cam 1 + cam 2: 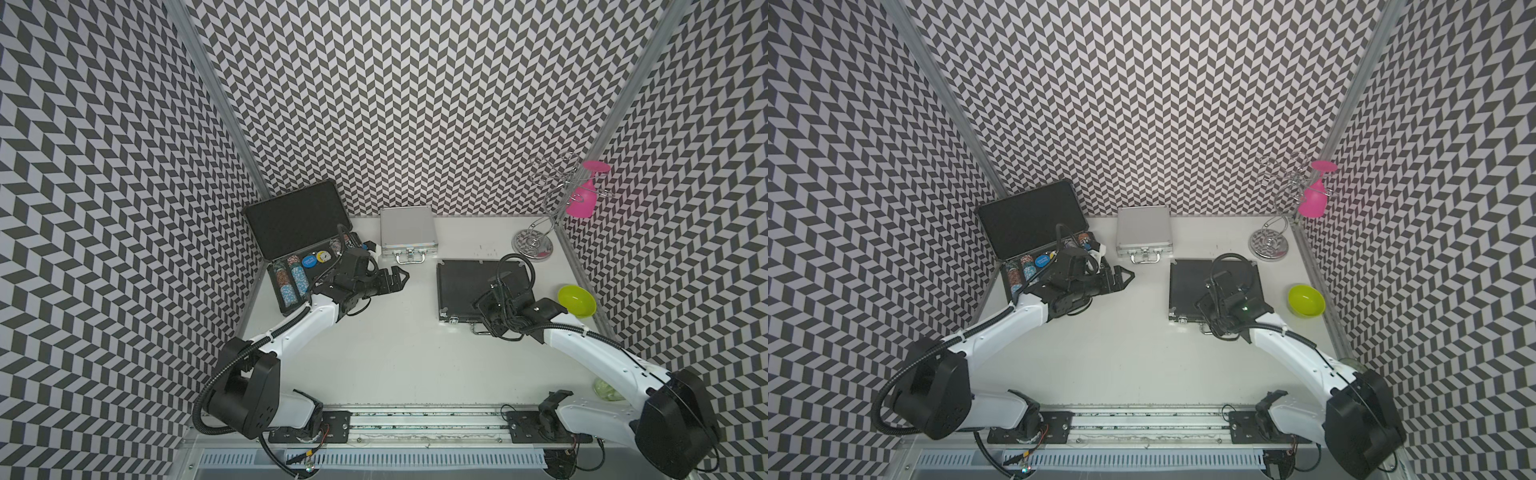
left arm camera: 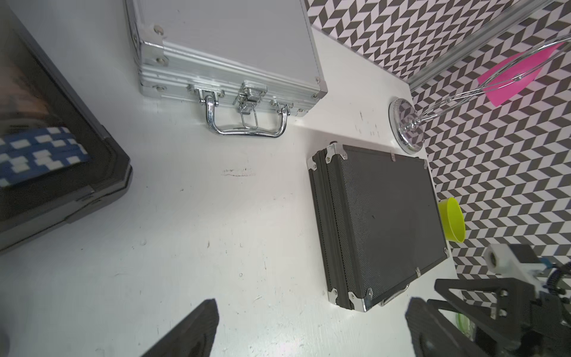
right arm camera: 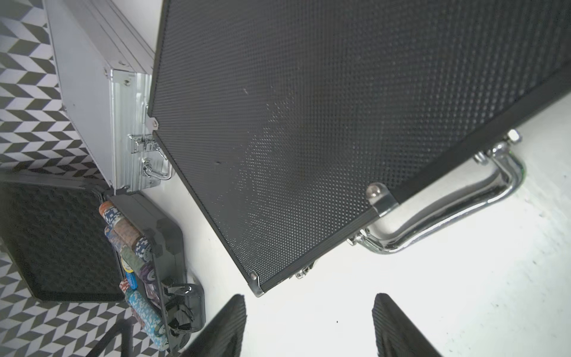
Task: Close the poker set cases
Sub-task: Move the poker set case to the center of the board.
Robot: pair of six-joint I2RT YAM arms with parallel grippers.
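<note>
case handle (image 3: 438, 216) clearest from right wrist

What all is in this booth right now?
large plastic case: one, black, back left, lid up
poker chips: rows, mixed colours, inside that case
small square aluminium case: one, silver, back centre, shut
medium case with silver fittings: one, black, right of centre, shut
wire stand: one, chrome, back right
plastic goblet: one, pink, hanging inverted on stand
round bowl: one, lime green, right edge
table: one, white, underneath
left gripper: one, black, open, beside large case
right gripper: one, black, open, above medium case
</note>
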